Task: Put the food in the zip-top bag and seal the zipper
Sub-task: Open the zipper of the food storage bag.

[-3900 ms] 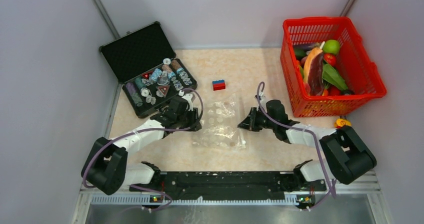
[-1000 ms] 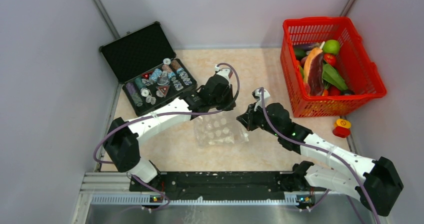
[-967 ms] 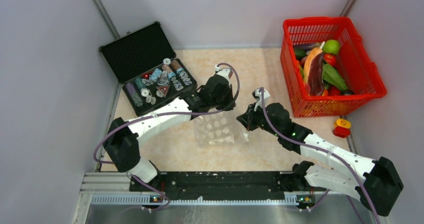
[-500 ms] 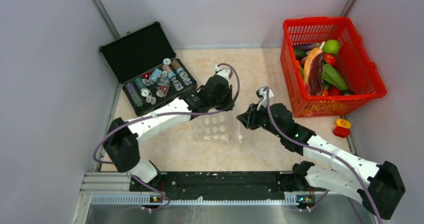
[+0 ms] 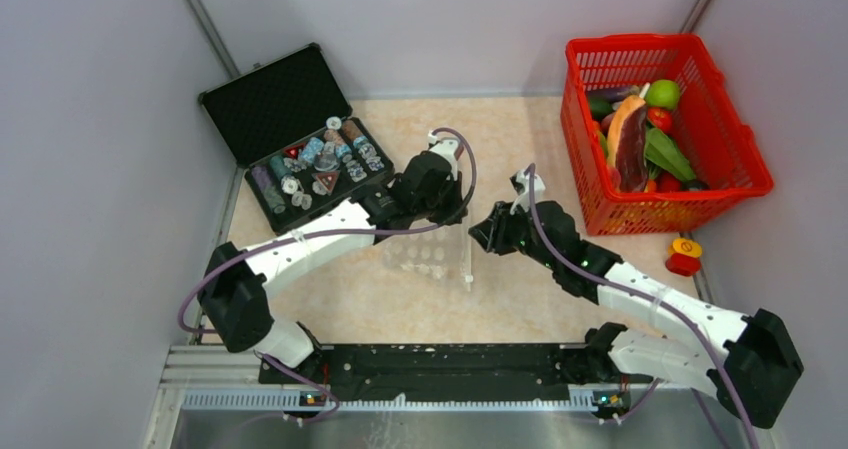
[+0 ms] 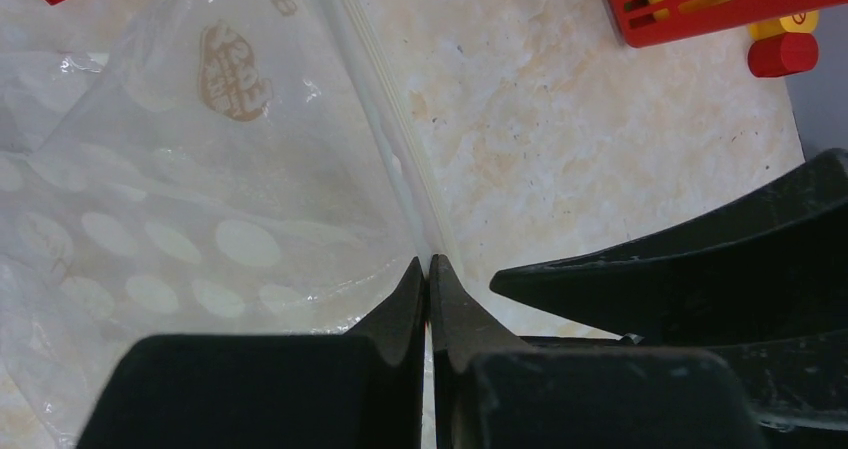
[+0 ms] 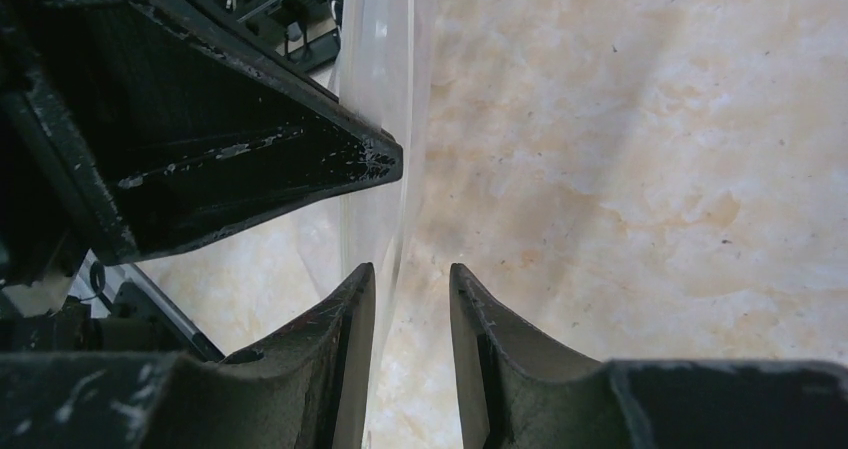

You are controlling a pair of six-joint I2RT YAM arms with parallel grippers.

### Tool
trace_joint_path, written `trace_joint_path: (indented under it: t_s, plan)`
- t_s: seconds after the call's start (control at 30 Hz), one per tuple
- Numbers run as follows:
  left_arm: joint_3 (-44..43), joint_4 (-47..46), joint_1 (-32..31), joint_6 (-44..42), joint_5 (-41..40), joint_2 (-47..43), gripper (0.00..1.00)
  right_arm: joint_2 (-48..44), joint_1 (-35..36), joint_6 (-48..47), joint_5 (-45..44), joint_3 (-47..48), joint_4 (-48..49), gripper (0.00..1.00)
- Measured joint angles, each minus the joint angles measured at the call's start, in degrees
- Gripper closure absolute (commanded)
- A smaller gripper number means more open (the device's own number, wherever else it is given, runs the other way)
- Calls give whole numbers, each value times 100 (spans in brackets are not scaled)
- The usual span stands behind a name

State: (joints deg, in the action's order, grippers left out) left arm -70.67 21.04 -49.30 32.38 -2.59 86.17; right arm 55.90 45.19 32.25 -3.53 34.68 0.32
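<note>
Beige marbled table (image 5: 500, 139) lies under both arms. Above it the left gripper (image 6: 428, 269) is pinched fully closed on the zipper (image 6: 385, 139), holding that edge of the bag (image 6: 180, 199) raised. The right gripper (image 7: 408, 287) stands partly open, with the bag's clear film running between its fingers and not clamped. The bag hangs between the two grippers, mid-table. All the food (image 5: 640, 134) sits in the red basket (image 5: 665, 41) at the far right. A black case (image 5: 275, 99) lies open at the far left.
</note>
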Motion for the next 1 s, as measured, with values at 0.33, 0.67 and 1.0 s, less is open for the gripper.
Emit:
trace_joint_path:
  t_s: [0.33,0.67,1.0]
  plan:
    - [9,2,-13,-35,105,-9,100,428,0,249,164,-4,380,96]
    - [50,15,-22,-129,179,-85,64,466,0,337,0,-20,531,100]
    - [46,452,-111,-251,0,-92,63,435,-4,697,-262,-286,844,100]
